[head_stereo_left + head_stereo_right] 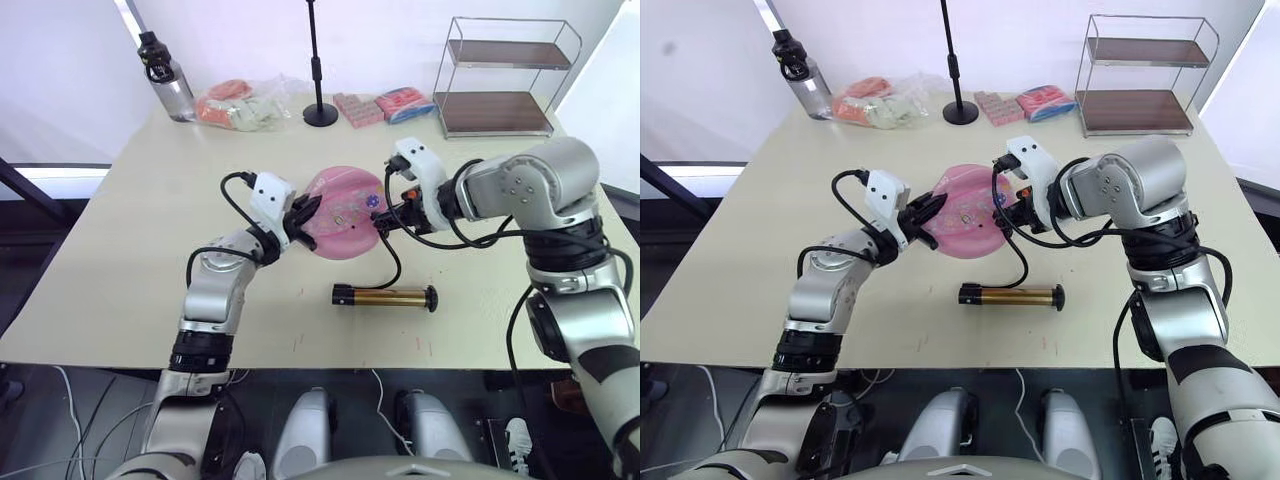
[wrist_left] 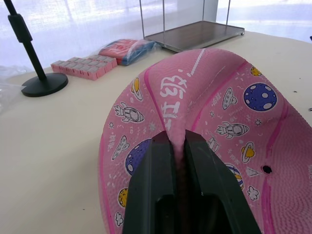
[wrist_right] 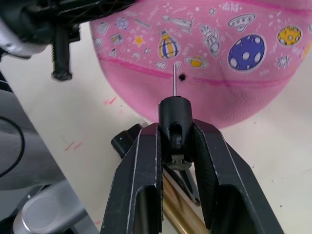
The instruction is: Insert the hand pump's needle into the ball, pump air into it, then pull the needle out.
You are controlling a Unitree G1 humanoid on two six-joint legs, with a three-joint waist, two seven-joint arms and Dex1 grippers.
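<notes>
Left gripper [image 2: 178,146] pinches flattened, pebbled pink ball [image 1: 345,212]; right gripper [image 3: 176,141] clamps black fitting w/ thin steel needle [image 3: 174,80], tip just beside ball's valve hole [image 3: 182,77]. Brass-toned pump cylinder [image 1: 385,296] lies near ball.

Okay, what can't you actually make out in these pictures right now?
- Needle tip versus the ball valve hole: the right wrist view has them close, but contact is too fine to tell.
- The ball's rim inside the left gripper: hidden by its fingers in the left wrist view.
- The hand pump handle: too small in the left eye view.
- The hose behind the right gripper: partly hidden in the right wrist view.
</notes>
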